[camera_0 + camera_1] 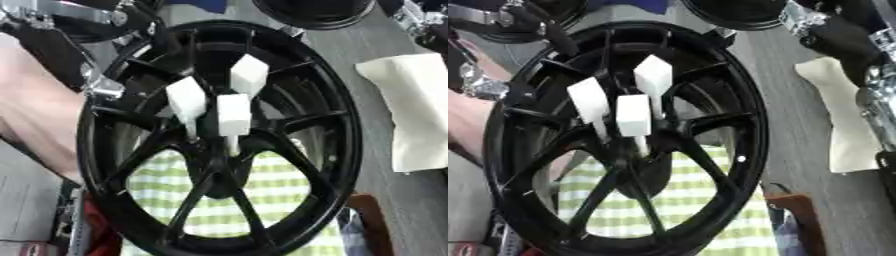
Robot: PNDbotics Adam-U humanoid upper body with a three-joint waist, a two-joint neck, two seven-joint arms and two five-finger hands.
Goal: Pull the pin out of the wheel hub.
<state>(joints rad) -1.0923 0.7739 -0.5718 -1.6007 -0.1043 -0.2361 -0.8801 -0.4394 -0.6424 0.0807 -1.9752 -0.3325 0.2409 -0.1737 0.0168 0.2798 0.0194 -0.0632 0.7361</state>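
While three white pins (234, 114) stand in the wheel hub (219, 165), the left hand shows open and empty.

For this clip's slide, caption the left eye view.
Black wheel hub lying flat over a green checked cloth, three white-headed pins in its centre, none pulled yet.

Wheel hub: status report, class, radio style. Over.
Hands partly visible. Black wheel hub flat over checked cloth, three white-headed pins seated at its centre. Nothing blocking the pins.
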